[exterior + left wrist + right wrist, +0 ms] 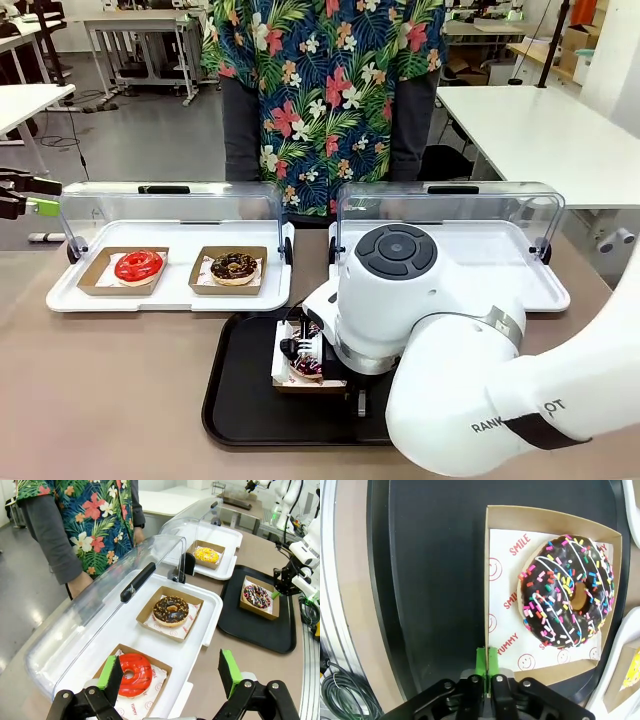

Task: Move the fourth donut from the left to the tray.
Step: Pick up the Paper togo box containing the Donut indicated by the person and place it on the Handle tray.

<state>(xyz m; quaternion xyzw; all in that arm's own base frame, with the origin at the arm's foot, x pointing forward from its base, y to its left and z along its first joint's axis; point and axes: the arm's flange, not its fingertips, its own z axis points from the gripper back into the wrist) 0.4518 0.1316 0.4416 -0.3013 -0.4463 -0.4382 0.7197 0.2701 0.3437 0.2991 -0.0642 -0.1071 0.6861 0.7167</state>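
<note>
The fourth donut (568,591) in its cardboard holder (545,517) already sits on the tray (435,580), where the right claw (487,667) pinches the holder's wall closed, leaving only release, while the left claw (170,672) hangs wide open, empty.

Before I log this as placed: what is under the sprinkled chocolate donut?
Its brown cardboard holder with printed paper, resting on the black tray. The right gripper pinches the holder's edge. The tray beneath the holder has no lid.

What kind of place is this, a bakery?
Probably a robot lab staged as a donut counter: white display trays with clear lids hold donuts, a robot arm works the table, and plain workbenches stand behind.
</note>
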